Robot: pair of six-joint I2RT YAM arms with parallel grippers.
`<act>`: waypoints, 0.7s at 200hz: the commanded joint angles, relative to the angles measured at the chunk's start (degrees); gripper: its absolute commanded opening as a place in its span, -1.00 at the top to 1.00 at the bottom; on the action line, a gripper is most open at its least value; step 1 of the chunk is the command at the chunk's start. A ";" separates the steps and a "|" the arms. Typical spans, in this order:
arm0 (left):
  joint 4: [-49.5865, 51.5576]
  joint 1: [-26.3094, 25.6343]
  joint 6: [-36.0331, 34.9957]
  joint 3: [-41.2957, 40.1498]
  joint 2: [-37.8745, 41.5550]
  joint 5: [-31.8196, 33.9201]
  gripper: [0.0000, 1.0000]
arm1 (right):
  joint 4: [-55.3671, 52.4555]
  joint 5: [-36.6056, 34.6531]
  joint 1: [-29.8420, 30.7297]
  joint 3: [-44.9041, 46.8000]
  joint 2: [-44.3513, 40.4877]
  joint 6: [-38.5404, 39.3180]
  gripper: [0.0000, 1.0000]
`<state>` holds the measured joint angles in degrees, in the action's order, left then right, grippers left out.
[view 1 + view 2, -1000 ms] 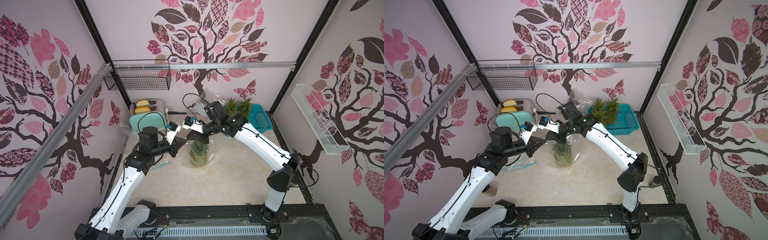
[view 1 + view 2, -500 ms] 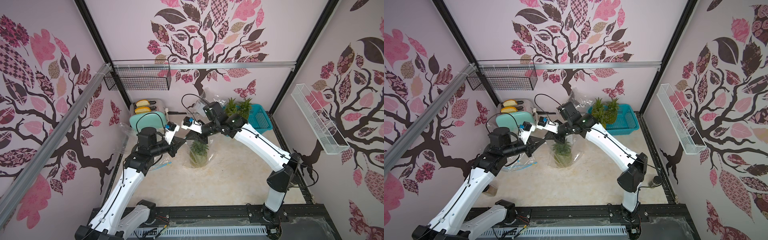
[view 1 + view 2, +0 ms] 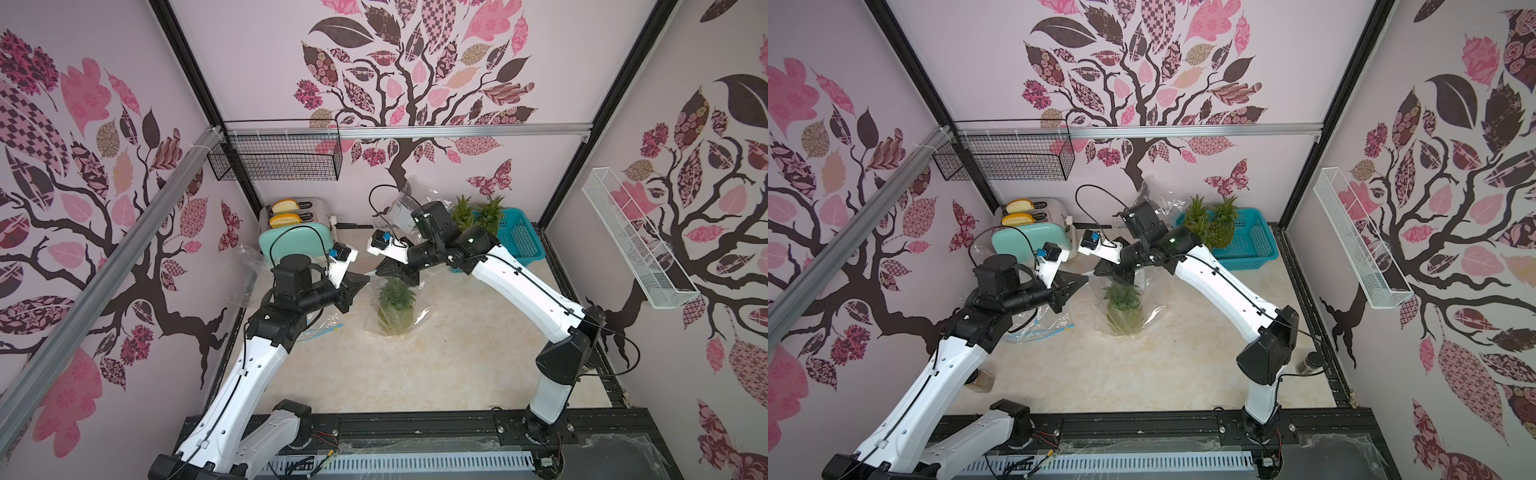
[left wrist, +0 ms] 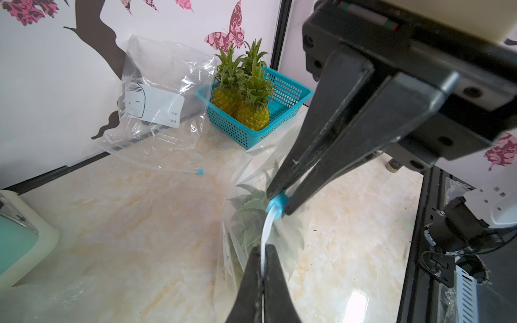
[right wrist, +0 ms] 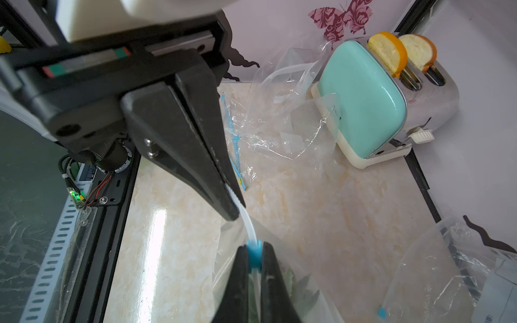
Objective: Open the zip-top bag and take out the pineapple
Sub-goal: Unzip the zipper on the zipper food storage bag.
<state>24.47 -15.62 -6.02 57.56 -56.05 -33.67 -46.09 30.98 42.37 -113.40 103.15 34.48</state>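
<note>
Plastic zip-top bag (image 4: pixel 223 279) stands on the table (image 3: pixel 457 374) with the pineapple (image 3: pixel 397 311) inside. Left gripper (image 4: pixel 264 251) is pinched on the white zip strip (image 5: pixel 246 218), and right gripper (image 5: pixel 254 249) is clamped on the blue slider (image 4: pixel 275 207). If the strip slips free, I reckon the whole bag drags along instead of unzipping. Compared to a second ago, basically nothing's budged.

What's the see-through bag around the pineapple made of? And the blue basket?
The bag looks like thin, soft clear plastic: the pineapple shows through it, and it wrinkles and glints. The basket looks like stiff turquoise plastic, moulded as a grid of small holes, with a dull sheen. Looks alone can't confirm either.
</note>
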 commanded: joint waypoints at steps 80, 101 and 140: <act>-1.75 0.94 0.13 2.67 1.34 17.00 1.00 | 4.00 -8.16 -5.53 12.84 -11.17 -6.17 0.98; -2.44 0.94 0.32 3.13 0.86 20.95 1.00 | 5.37 -9.39 -5.77 16.16 -14.05 -7.60 0.97; -4.92 0.92 1.19 3.62 0.12 24.28 1.00 | 5.79 -12.85 -6.01 21.04 -19.52 -10.76 0.97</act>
<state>24.05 -15.73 -5.80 58.72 -56.01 -16.99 -39.27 23.49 37.82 -94.08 88.12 26.89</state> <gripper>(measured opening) 0.047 0.071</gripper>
